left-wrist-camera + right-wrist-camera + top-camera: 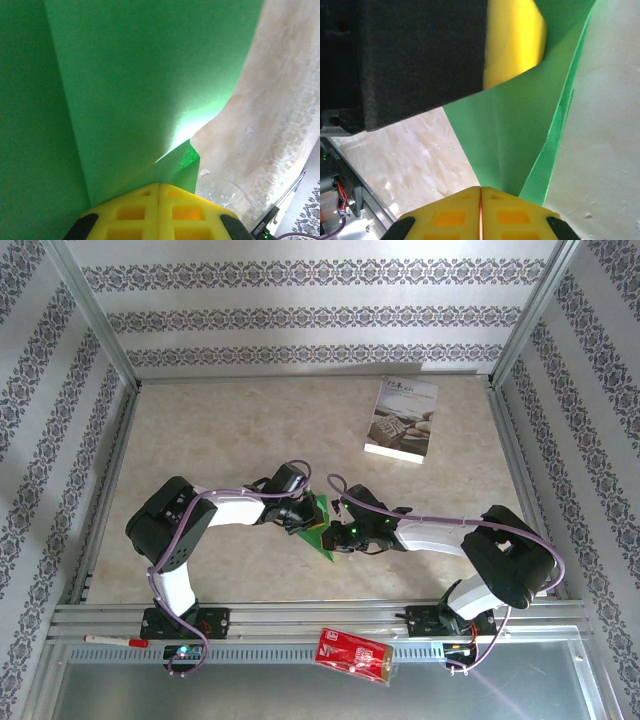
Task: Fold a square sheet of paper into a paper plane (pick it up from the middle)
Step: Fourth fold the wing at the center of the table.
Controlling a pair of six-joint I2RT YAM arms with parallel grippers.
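Observation:
The bright green sheet of paper (321,532) is folded into a narrow creased shape and held just above the table's middle, between the two arms. My left gripper (304,516) is shut on its left side. In the left wrist view the yellow fingertips (150,200) are pressed together with the green paper (130,90) rising from them. My right gripper (341,532) is shut on its right side. There the paper (520,130) runs down into the closed yellow fingertips (495,205), and the left gripper's yellow finger (514,40) clamps the paper's upper part.
A white printed booklet (402,418) lies at the back right of the table. A red packet (354,655) and a white-and-red pen (115,641) rest on the metal rail at the near edge. Patterned walls with metal posts close in the other three sides.

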